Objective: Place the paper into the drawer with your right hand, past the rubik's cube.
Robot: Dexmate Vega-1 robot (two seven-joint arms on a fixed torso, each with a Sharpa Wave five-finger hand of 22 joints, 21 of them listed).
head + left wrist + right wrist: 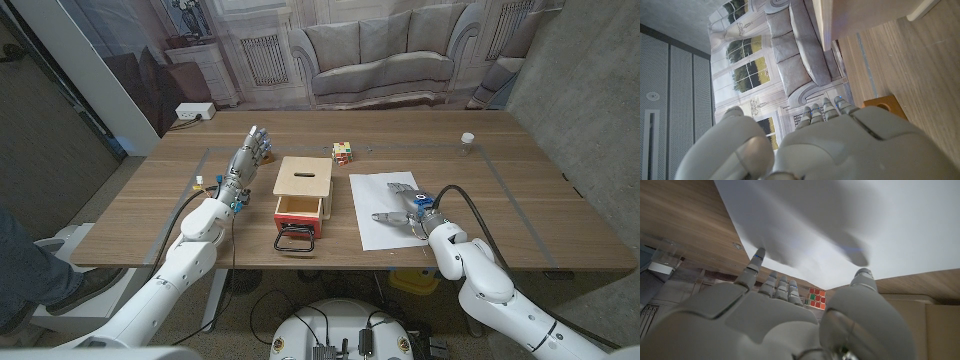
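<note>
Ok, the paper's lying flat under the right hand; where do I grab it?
The paper lies flat, so there is nothing to pinch mid-sheet. Probably slide it with the right hand toward the table's near edge, then pinch the overhanging near edge from below.

light: even, soft, indoor | shadows: hand shadow on paper [850,225] | blur: wrist views soft up close
</note>
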